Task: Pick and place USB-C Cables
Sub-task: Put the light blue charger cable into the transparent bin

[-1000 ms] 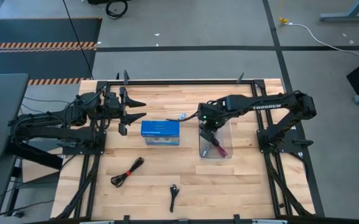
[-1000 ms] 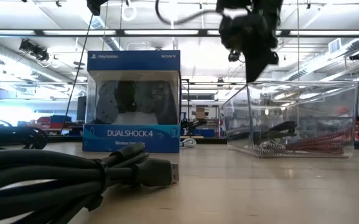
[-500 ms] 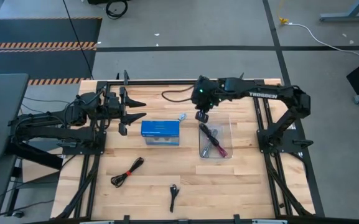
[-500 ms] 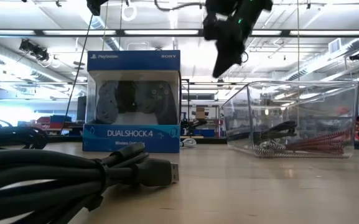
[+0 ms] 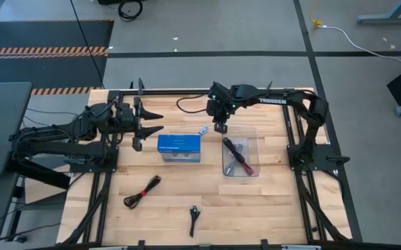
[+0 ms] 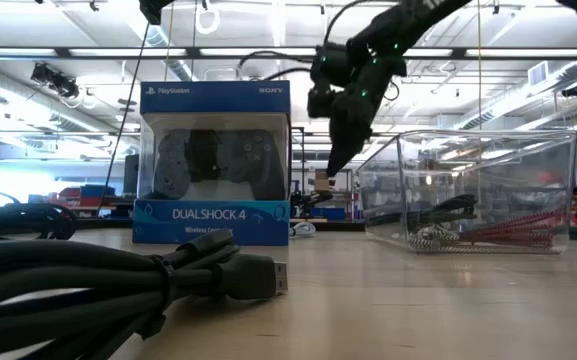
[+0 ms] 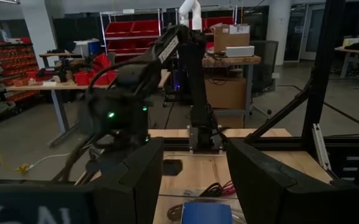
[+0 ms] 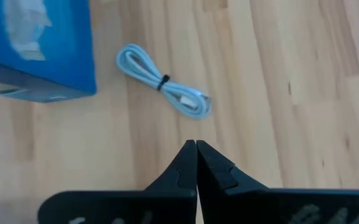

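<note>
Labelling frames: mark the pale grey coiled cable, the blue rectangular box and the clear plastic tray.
Pale grey coiled cable (image 8: 162,87): right wrist view, mid-coil.
Blue rectangular box (image 5: 178,143): high view, top face.
Clear plastic tray (image 6: 558,190): low view, side wall.

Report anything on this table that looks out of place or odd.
Nothing is damaged or spilled. Three cables lie loose outside the clear tray: a pale cable beside the blue box, and two black cables near the front edge.

The blue box (image 8: 39,46) is cut off at upper left of the right wrist view. Cables in the clear tray (image 5: 251,149) are indistinct from above.
</note>
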You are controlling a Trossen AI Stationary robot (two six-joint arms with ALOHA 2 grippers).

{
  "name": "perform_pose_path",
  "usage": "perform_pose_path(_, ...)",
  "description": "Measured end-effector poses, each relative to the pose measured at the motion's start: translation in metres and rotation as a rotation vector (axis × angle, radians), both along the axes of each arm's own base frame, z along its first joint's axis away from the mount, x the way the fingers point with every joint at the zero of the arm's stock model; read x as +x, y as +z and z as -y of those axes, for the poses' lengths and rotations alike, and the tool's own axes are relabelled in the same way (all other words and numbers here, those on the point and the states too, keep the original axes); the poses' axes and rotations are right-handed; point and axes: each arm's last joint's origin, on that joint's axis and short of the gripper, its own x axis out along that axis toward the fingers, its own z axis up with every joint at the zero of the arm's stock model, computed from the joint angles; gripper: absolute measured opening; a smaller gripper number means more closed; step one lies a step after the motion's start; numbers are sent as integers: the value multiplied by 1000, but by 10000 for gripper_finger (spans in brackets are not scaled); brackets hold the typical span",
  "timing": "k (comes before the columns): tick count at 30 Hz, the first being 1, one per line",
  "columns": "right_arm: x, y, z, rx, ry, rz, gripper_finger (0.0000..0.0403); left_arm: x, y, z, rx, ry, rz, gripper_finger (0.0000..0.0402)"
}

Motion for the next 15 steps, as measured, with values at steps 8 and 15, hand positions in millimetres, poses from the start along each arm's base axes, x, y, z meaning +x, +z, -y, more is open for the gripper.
perform_pose_path(8, 7, -27, 16, 31, 59, -1, 1, 0, 1, 0, 6, 1, 14, 185)
perform_pose_path(15, 15, -41, 19, 11, 120, 4, 1, 0, 3, 0, 8, 0, 30, 185)
